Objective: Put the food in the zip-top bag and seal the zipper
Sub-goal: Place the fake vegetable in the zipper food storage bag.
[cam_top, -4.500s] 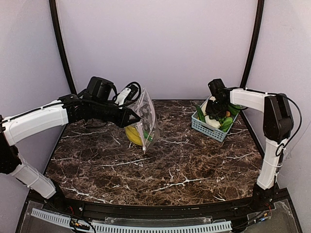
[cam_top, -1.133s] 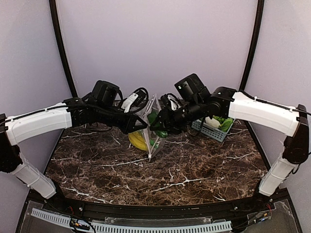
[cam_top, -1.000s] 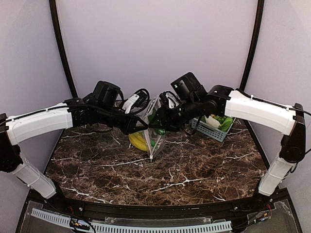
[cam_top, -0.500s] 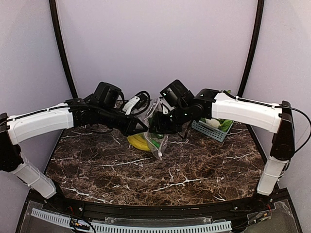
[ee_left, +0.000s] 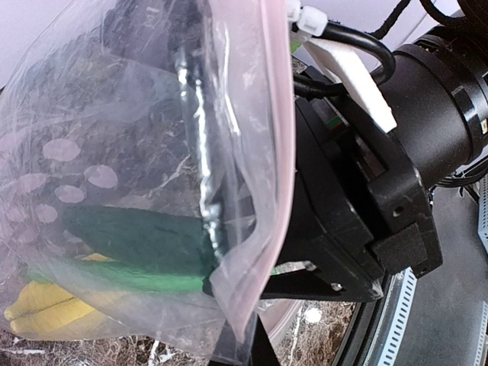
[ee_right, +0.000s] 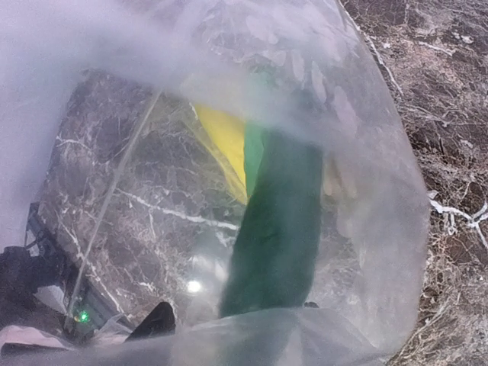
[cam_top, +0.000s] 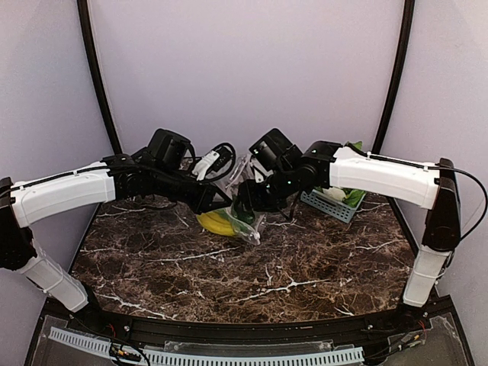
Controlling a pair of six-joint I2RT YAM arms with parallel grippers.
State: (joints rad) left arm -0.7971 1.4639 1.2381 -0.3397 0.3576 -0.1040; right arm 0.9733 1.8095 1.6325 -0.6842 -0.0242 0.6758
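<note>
the zip-top bag hangs over the back middle of the counter, between the two arms. its lower corner sags near or onto the marble, and the top view does not settle which. the left pincer is clenched on the bag's mouth edge. in its own wrist view only a dark sliver of its fingers shows, below the zipper, the pink strip running down the frame. through the spotted plastic lie a dark green vegetable and, under it, the yellow banana bunch, both blurred by folds and glare. the right pincer is pushed into the bag's mouth, and from above it is lost behind plastic and the arm's black wrist. its own camera looks down inside the bag at the green piece lying across the banana. a fold of plastic along the bottom hides the fingers but for their tips, so i cannot tell whether it grips the vegetable or has let go. the blue-grey basket sits at the far right, half covered by the right arm.
</note>
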